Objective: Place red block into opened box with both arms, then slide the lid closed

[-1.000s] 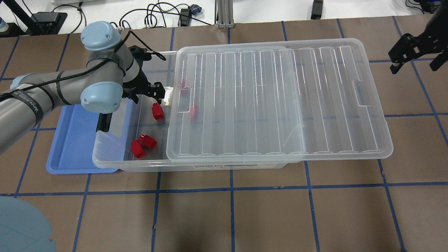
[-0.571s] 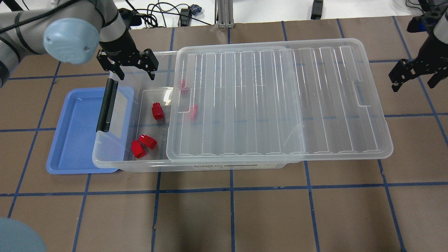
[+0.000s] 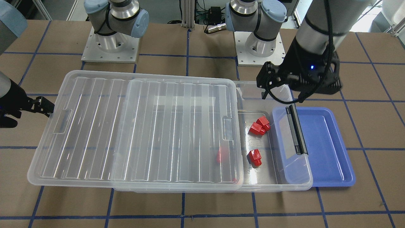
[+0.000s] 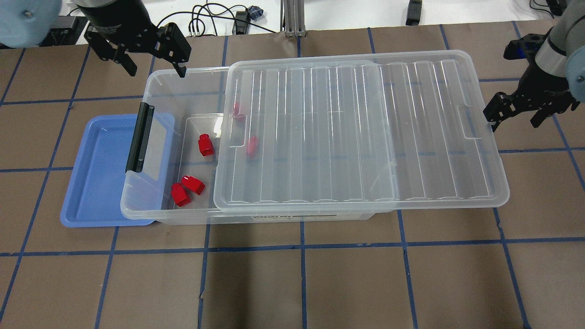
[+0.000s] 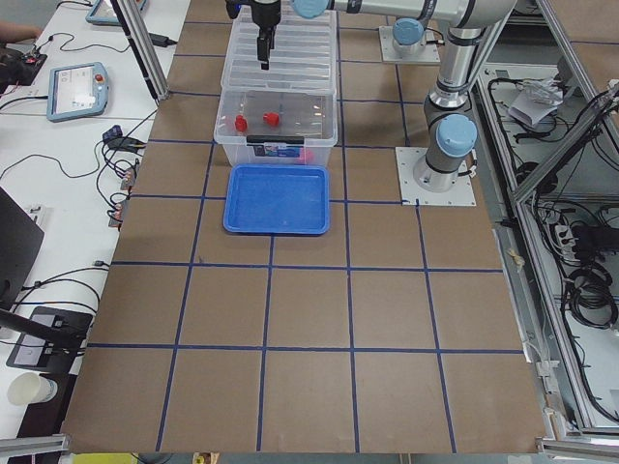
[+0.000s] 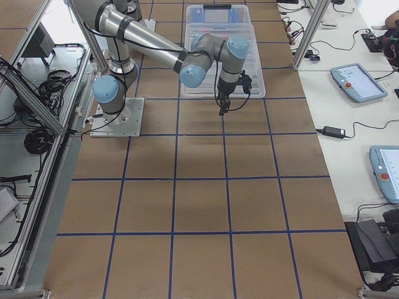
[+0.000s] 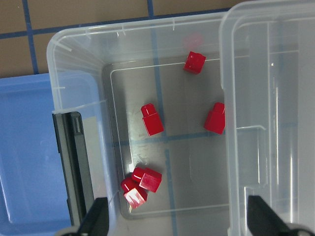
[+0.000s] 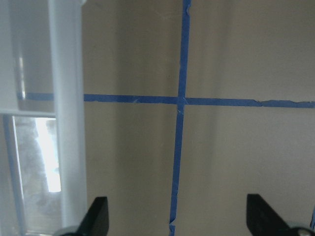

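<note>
box (image 4: 192, 215): open gap at black bar (image 4: 139, 137) end | lid (image 4: 356, 132): covers the rest

Two robot arms of silver metal tubing, the left arm (image 3: 319, 28) and the right arm (image 6: 146, 40), with rounded light blue joint caps (image 3: 139, 22). Each stands on a square silver base plate (image 3: 91, 55) dotted with screws. A black cable (image 3: 329, 31) runs to the black left gripper (image 4: 157, 71), which has a small blue light (image 3: 312, 67).

Robotics lab; teach pendants (image 6: 356, 83), cables (image 5: 585, 290), aluminium framing (image 4: 292, 18), tape-gridded table (image 4: 356, 283)
</note>
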Tool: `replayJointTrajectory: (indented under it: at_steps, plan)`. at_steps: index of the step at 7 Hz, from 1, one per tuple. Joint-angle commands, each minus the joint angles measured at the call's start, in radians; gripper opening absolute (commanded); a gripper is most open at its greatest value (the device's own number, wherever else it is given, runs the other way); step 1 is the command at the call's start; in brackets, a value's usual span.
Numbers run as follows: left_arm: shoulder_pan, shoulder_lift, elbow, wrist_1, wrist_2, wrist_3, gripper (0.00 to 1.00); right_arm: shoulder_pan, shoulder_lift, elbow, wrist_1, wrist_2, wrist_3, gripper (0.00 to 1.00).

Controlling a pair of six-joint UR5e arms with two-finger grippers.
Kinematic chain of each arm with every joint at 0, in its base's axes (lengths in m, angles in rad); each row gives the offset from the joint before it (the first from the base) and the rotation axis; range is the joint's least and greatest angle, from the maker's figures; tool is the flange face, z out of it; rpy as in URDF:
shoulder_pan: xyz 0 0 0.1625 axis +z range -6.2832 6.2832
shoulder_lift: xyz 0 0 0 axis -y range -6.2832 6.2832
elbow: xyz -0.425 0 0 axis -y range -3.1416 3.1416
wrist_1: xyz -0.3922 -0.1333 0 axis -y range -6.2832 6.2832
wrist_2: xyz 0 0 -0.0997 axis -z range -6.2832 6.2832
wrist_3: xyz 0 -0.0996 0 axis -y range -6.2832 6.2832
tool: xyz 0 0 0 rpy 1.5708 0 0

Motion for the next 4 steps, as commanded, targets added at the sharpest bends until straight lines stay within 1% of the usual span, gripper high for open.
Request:
replayJointTrajectory:
  at_steps: [1,2,4]
  plan:
    - [0.007,0.072,-0.081,-0.01,0.0,0.01,1.0,0.046,0.0,0.002,-0.029,0.055,0.016,1.0]
    - [0.007,0.09,-0.114,-0.006,-0.001,0.015,1.0,0.096,0.0,0.0,-0.031,0.055,0.101,1.0]
    - [0.022,0.089,-0.122,0.015,-0.001,0.015,1.0,0.207,0.001,-0.001,-0.054,0.057,0.248,1.0]
